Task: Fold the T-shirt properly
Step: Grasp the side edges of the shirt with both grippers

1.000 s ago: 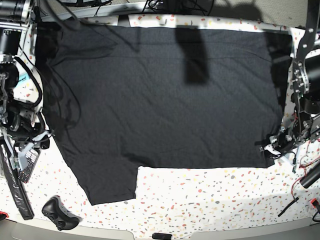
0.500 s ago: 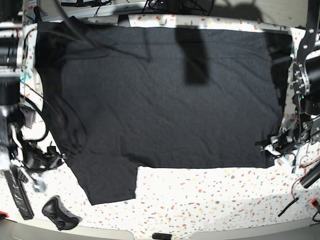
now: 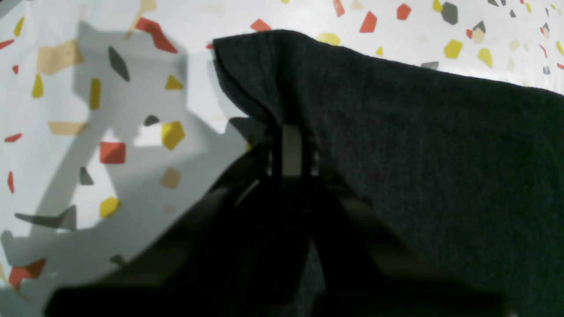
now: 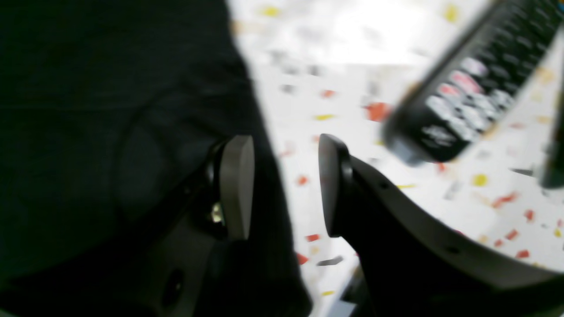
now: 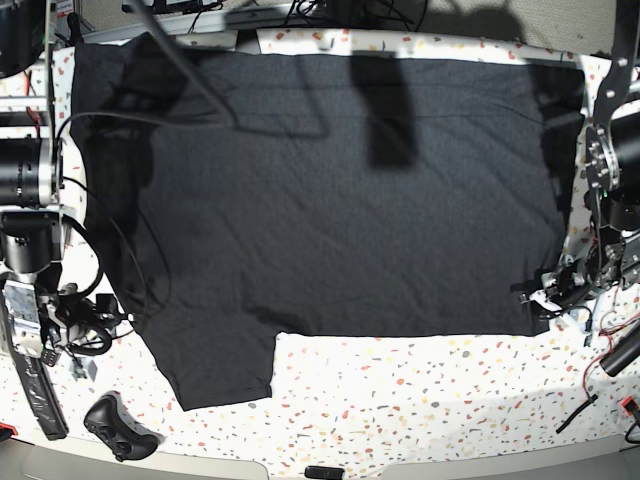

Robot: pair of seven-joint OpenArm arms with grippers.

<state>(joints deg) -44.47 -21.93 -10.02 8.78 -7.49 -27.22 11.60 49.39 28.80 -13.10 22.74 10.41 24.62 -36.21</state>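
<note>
Spreading flat across the tabletop (image 5: 420, 390), the T-shirt (image 5: 330, 190) is being pinched at its near corner by the clenched left jaws (image 3: 291, 152), while the right jaws (image 4: 282, 185), just opened, are hanging released at the sleeve edge, so folding is only starting.

The T-shirt (image 5: 330, 190) lies spread flat over the far and middle part of the counter (image 5: 420, 400), one sleeve reaching toward the near edge on the base view's left. The left end effector (image 5: 545, 298) sits at the shirt's near corner on that view's right, on the fabric edge. The right end effector (image 5: 85, 330) is at the shirt's edge on the left. A remote control (image 5: 35, 375) lies beside it, and a game controller (image 5: 120, 425) nearer the front edge.
</note>
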